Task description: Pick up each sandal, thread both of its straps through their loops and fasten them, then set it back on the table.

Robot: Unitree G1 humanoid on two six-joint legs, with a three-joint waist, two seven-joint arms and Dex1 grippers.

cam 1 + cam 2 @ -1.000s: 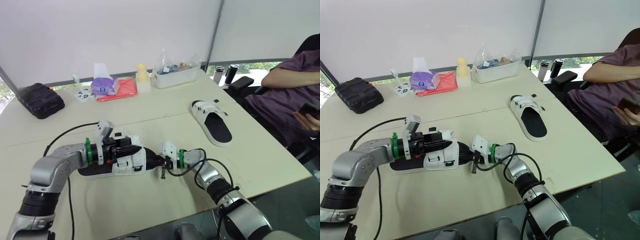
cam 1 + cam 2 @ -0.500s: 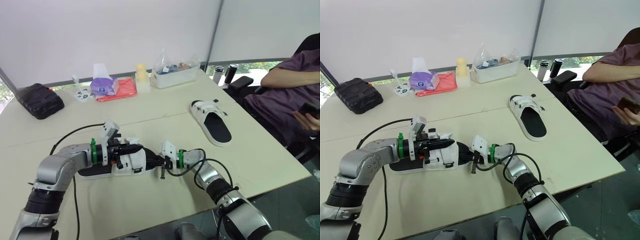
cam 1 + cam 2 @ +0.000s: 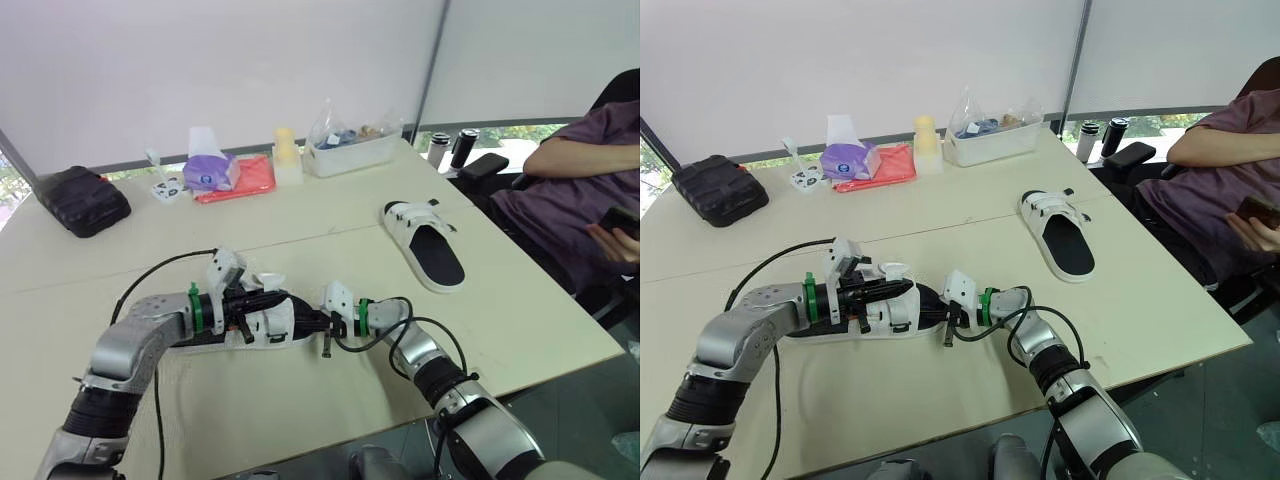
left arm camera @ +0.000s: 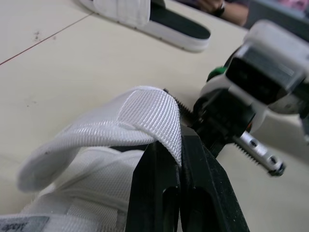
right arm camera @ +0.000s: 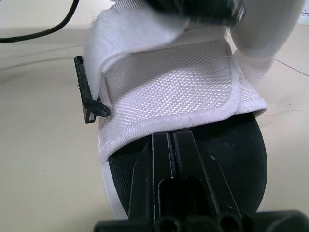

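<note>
Lying on the table (image 3: 300, 400) close in front of the robot, the near sandal (image 3: 262, 325) has its long axis running side to side, with an arm at each end. The left fingers (image 4: 154, 193) are drawn tight together and pinch the free end of a white strap (image 4: 145, 113), which arches up from the upper in a loose fold. The right fingers (image 5: 157, 164) are also closed, their tips reaching over the black footbed to the edge of the white upper. Whether they nip the upper's edge or only press against it is hard to say.

The next move likely turns on how the strap end lies relative to the black loop (image 5: 89, 92), which stands out from the side of the upper, across the sandal from the strap's fold. The left arm already has the strap and is the nearer one for that work, with the right bracing the sandal. In the left wrist view the strap's own fold hides the loop, so I cannot tell whether the strap is already through it. The second sandal (image 3: 425, 243) lies well apart to the right, its straps too small to read.
</note>
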